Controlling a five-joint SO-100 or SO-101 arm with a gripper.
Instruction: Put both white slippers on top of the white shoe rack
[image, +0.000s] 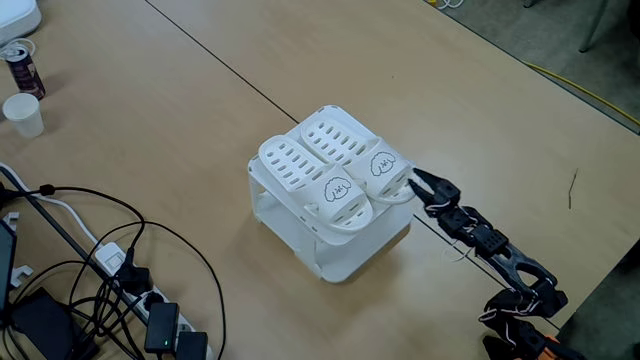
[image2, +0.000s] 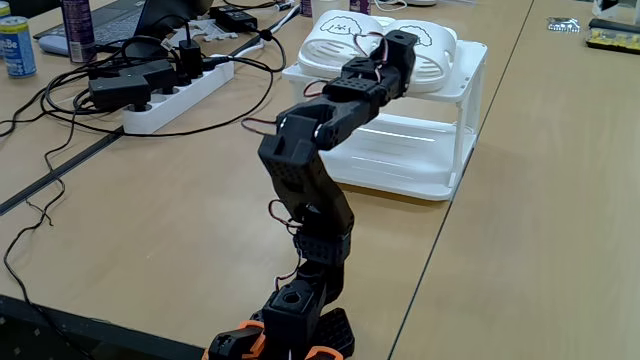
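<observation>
Both white slippers (image: 335, 172) lie on the white shoe rack (image: 345, 262). The gripper (image: 413, 181), its fingers apart, sits beside one strap; probably it only needs to retreat.

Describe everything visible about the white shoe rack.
The white plastic two-tier shoe rack is a box-like stand with rounded corners and open sides, upright on the tan wooden table. Two white plastic slotted slippers with puppy-face drawings lie side by side on its top panel. The black end effector hovers at the slipper-toe edge; contact with the rack cannot be told.
</observation>
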